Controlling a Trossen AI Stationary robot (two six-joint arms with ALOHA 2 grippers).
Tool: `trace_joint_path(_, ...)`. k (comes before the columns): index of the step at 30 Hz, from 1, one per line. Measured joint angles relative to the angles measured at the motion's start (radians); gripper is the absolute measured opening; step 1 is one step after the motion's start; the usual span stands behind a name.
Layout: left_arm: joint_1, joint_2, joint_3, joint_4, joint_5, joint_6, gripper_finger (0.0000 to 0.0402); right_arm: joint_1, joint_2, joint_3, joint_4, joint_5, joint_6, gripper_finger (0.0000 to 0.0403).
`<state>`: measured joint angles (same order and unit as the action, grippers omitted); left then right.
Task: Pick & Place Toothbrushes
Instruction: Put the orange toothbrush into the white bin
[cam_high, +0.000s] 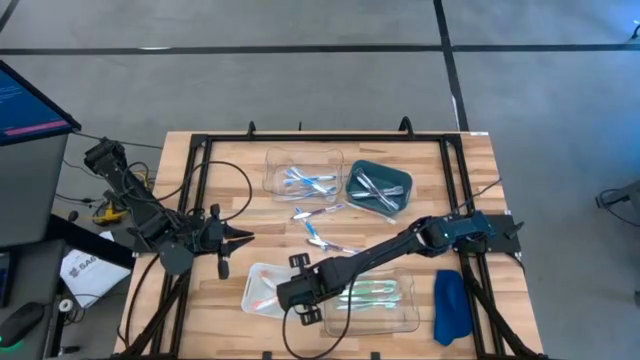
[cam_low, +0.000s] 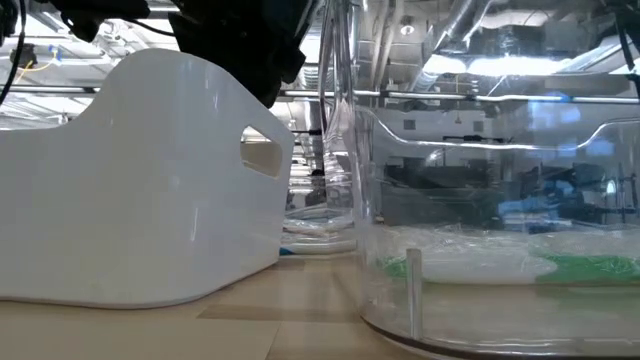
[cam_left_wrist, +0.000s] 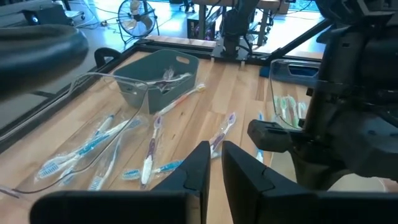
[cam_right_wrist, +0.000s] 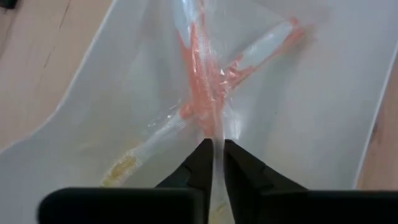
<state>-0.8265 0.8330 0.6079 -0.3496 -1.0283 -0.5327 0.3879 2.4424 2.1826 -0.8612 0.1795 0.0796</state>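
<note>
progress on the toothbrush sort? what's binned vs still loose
Done: wrapped brushes already lie in the clear bin, teal bin, front clear tray and white bin.
In hand: right gripper over the white bin, pinching an orange toothbrush's wrapper.
Left: loose toothbrushes mid-table; left gripper waits nearby.

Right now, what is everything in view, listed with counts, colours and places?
table: one, wood, under everything
clear trays: two, far one, near one
teal tray: one, beside the far clear tray
white tray: one, beside the near clear tray
blue toothbrushes: several, far clear tray
white/grey toothbrushes: a few, teal tray
green toothbrushes: several, near clear tray
orange-pink toothbrushes: at least two, white tray
loose toothbrushes: several, table centre
blue cloth: one, table's right edge
monitor: one, off the table's left
left hand: left side, holding nothing
right hand: over the white tray, pinching an orange-pink wrapper
</note>
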Motion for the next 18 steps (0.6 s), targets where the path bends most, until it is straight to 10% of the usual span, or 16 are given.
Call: trace_joint_path(18, 0.0, 0.0, 0.001, -0.001, 0.003, 0.0, 0.0035, -0.003, -0.002, 0.136, -0.002, 0.001, -0.08, 0.0162)
